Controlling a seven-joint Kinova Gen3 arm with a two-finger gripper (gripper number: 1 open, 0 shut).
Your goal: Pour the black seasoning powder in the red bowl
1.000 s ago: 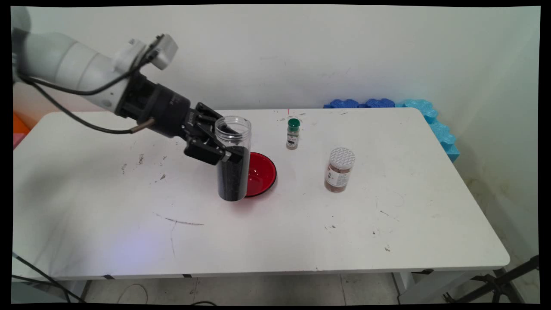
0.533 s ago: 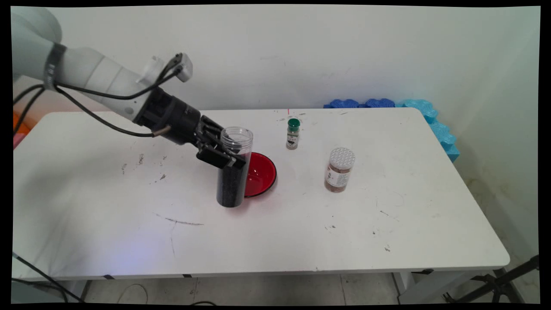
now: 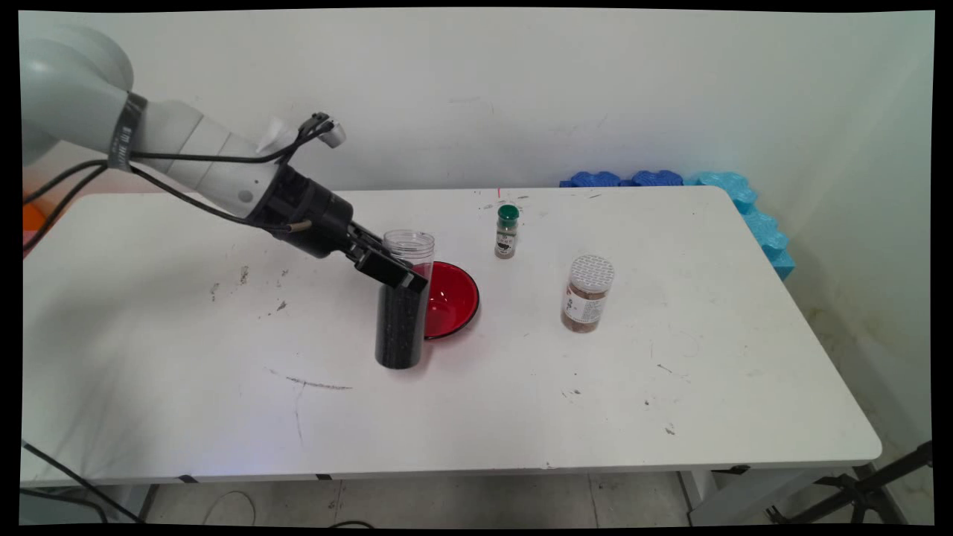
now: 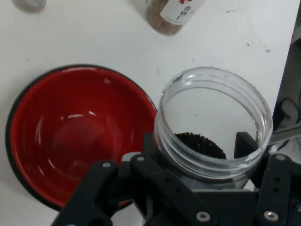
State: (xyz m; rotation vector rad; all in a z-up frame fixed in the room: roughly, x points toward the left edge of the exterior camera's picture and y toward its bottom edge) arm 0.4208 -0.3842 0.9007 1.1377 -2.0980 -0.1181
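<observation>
Gripping a tall clear jar (image 3: pixel 403 305) part-filled with dark granules, the gripper (image 3: pixel 398 269) has its fingers closed against the jar's sides just below the open mouth. The jar is held roughly upright, its base above the white table (image 3: pixel 186 335), directly beside the red bowl (image 3: pixel 453 299) on that bowl's arm side. Beyond the red bowl, toward the wall, stands a small green-capped spice bottle (image 3: pixel 506 231). A white-lidded jar of brown contents (image 3: pixel 587 293) stands well apart from the red bowl, opposite the arm.
</observation>
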